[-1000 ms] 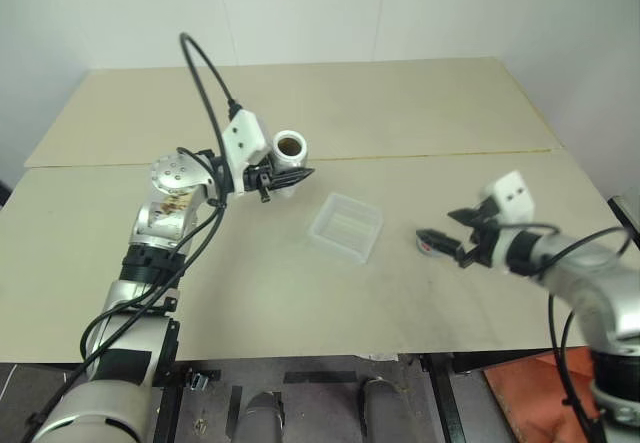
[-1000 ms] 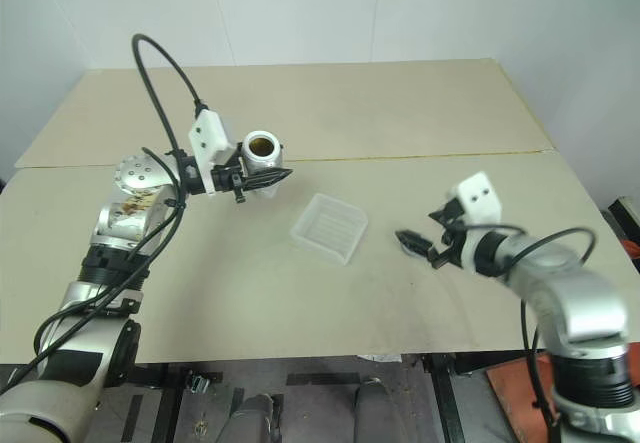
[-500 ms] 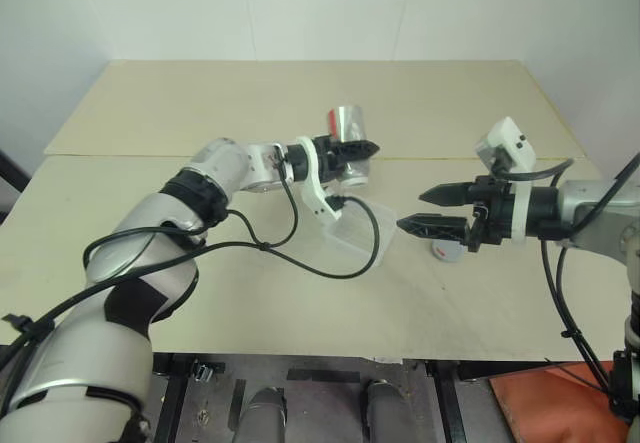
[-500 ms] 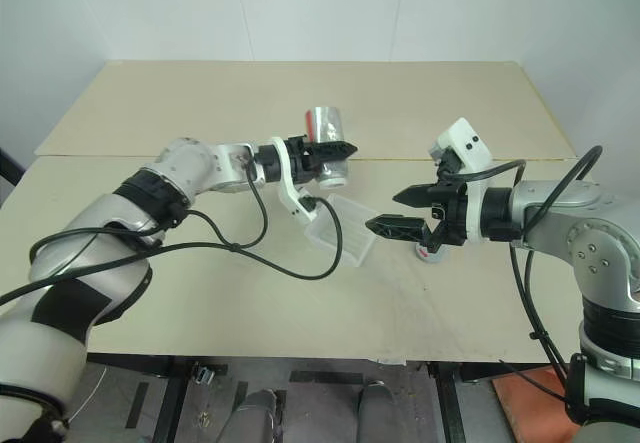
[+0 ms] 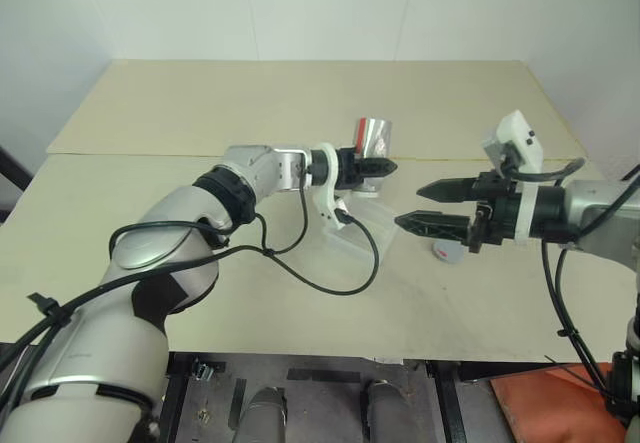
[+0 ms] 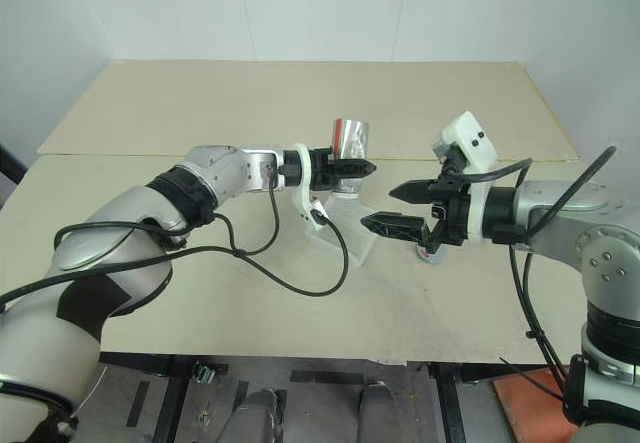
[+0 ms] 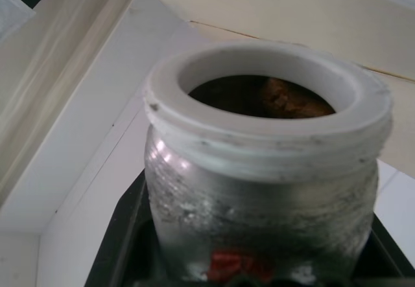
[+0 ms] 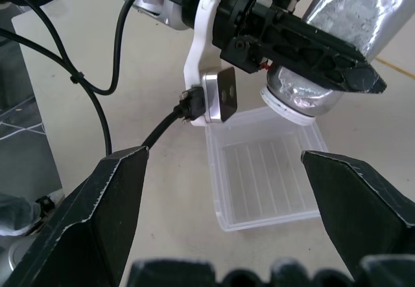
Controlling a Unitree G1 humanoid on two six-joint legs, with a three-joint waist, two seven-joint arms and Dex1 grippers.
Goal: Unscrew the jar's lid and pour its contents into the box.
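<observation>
- Jar [image 5: 372, 141] clamped in my left claw [image 5: 380, 166], tipped mouth-down above the box [image 8: 267, 172]; lid off.
- Label: a red patch on the jar's side, no writing legible.
- Contents [image 7: 285, 96]: brownish bits just inside the white threaded mouth.
- Box sits on the bench [image 5: 300, 103], ribbed floor bare.
- Right claw [image 5: 432, 206] spread wide, empty, beside the box.
- Lid [image 5: 445, 251] lies on the bench under my right claw.

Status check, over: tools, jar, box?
Left tool shut on jar, tipped mouth-down over box. Right tool open, empty. Lid off, on table. Box empty.
</observation>
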